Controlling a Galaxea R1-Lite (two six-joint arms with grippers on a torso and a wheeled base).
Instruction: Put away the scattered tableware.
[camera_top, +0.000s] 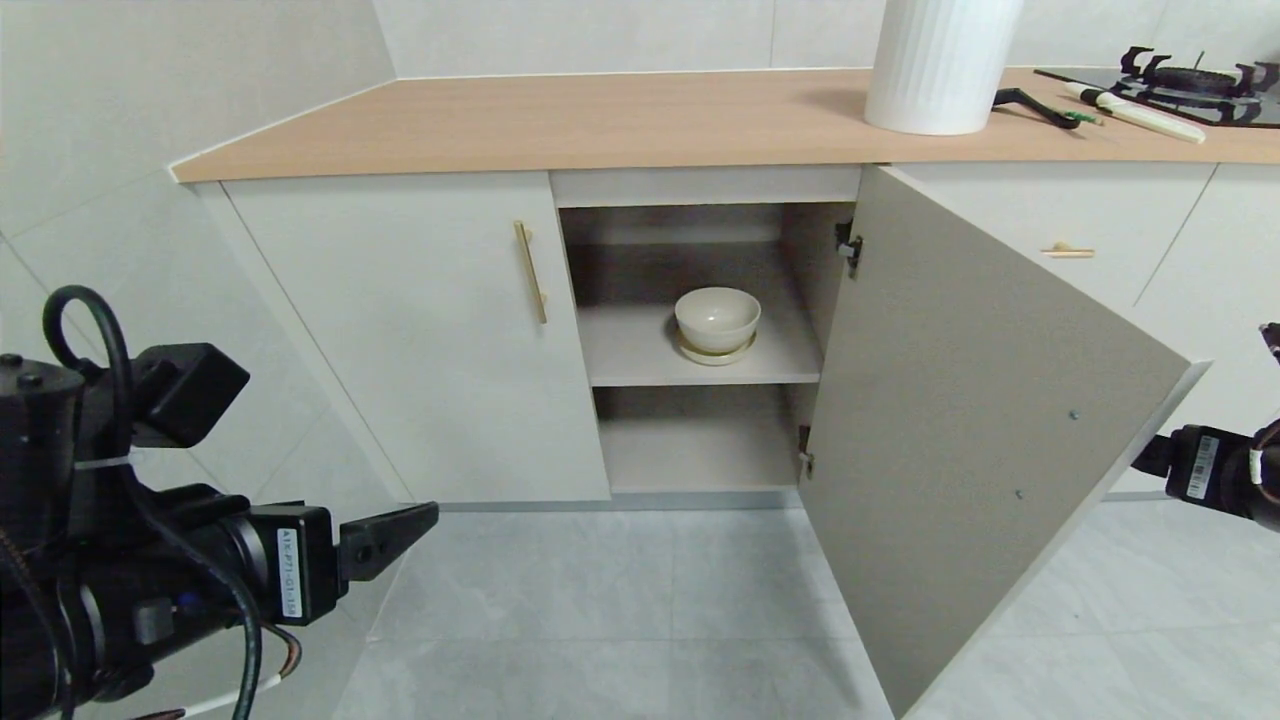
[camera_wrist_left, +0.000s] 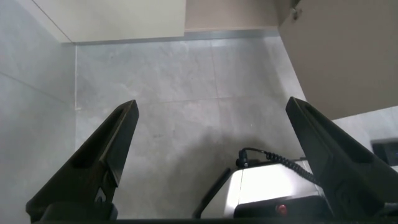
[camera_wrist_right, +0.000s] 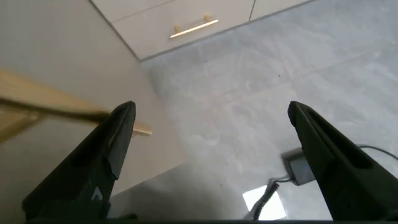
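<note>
A cream bowl (camera_top: 717, 317) rests on a small plate (camera_top: 716, 351) on the middle shelf (camera_top: 640, 350) of the open cabinet. The cabinet door (camera_top: 960, 420) swings out to the right. My left gripper (camera_top: 410, 525) hovers low at the left over the floor, and its fingers (camera_wrist_left: 118, 155) are spread open with nothing between them. My right arm's wrist (camera_top: 1205, 467) pokes out from behind the open door. The right gripper (camera_wrist_right: 211, 107) is open and empty, with one finger (camera_wrist_right: 115, 143) close to the door's gold handle (camera_wrist_right: 62, 111).
On the counter stand a white ribbed container (camera_top: 940, 60), a knife (camera_top: 1135, 110) and a gas burner (camera_top: 1200, 80). The left cabinet door (camera_top: 420, 330) is closed. A drawer handle (camera_top: 1067, 250) shows beyond the open door. Grey tiled floor (camera_top: 620, 600) lies in front.
</note>
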